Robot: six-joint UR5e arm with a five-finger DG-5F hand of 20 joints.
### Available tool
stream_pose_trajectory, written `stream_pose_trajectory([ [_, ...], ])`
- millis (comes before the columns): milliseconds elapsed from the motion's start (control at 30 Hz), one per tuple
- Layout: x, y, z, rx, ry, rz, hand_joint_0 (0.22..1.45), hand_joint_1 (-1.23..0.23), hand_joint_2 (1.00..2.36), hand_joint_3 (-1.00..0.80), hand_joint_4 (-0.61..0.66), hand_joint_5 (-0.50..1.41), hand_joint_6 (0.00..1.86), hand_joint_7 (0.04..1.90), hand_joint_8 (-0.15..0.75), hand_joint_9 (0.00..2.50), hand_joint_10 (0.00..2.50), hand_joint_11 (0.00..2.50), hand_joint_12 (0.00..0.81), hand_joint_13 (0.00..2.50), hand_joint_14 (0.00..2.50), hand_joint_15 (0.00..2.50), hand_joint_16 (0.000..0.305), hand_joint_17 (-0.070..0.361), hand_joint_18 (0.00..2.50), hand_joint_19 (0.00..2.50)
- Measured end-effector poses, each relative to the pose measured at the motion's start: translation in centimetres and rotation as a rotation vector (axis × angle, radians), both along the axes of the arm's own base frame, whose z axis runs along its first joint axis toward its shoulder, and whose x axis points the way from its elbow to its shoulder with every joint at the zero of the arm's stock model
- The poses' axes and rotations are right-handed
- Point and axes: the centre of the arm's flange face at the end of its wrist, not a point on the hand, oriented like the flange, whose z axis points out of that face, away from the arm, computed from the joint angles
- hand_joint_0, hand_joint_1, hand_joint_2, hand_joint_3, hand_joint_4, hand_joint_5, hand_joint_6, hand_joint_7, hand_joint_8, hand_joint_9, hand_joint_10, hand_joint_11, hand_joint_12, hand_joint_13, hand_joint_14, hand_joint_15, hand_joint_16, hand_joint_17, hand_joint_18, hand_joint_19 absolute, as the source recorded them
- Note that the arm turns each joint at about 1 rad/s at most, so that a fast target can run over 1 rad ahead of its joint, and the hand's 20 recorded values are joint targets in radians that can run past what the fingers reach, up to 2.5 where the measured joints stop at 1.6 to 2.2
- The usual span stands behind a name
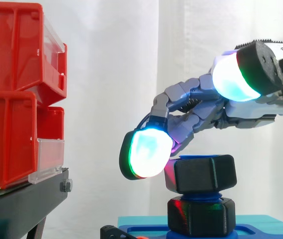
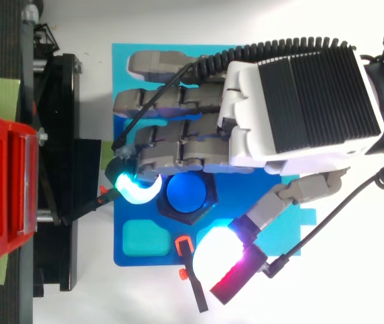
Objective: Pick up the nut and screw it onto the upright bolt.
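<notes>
Screwing step in hand: the black hexagonal plastic nut [image 1: 205, 173] sits on the blue upright bolt [image 2: 185, 192], the robot hand [image 2: 293, 101] unclamped with one glowing fingertip [image 1: 146, 152] against its flank and thumb clear, so the next move probably calls for regripping and rotating.

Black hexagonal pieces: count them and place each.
2. The upper piece sits at the bolt's top; the lower piece sits under it on the blue base. The hand may hide more.

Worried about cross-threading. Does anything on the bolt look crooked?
The upper black nut on the blue bolt sits slightly tilted, its right side higher in the side view, while the lower nut looks level. Possibly cross-threaded.
</notes>
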Motion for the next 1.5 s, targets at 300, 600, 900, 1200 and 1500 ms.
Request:
stream_pose_trajectory([
  [300,-0.2,-0.6,-0.2,-0.002,0.019,-0.006,0.49,-0.11,1.0,-0.5,0.31,-0.08,0.5,1.02,0.279,0.69,0.0,0.0,0.297,0.29,0.0,0.0,0.032,0.073,0.0,0.0],
  [600,-0.5,-1.5,-0.3,-0.003,0.03,0.002,0.49,-0.12,1.0,-0.5,0.23,-0.07,0.5,1.26,0.281,0.7,0.0,0.0,0.292,0.3,0.0,0.0,0.031,0.07,0.0,0.0],
  [900,-0.7,-2.7,0.0,-0.003,0.029,0.005,0.5,-0.15,1.0,-0.5,0.2,-0.05,0.52,1.43,0.289,0.76,0.0,0.0,0.279,0.34,0.0,0.0,0.029,0.064,0.01,0.0],
  [1200,-0.7,-3.5,1.1,-0.008,0.033,0.016,0.5,-0.18,1.0,-0.5,0.2,-0.03,0.59,1.29,0.292,0.81,0.0,0.0,0.242,0.36,0.0,0.0,0.025,0.055,0.04,0.0],
  [1500,-0.7,-3.7,1.3,-0.012,0.032,0.016,0.5,-0.18,1.0,-0.5,0.21,-0.03,0.58,1.27,0.294,0.83,0.0,0.0,0.234,0.36,0.0,0.0,0.024,0.054,0.04,0.0],
])
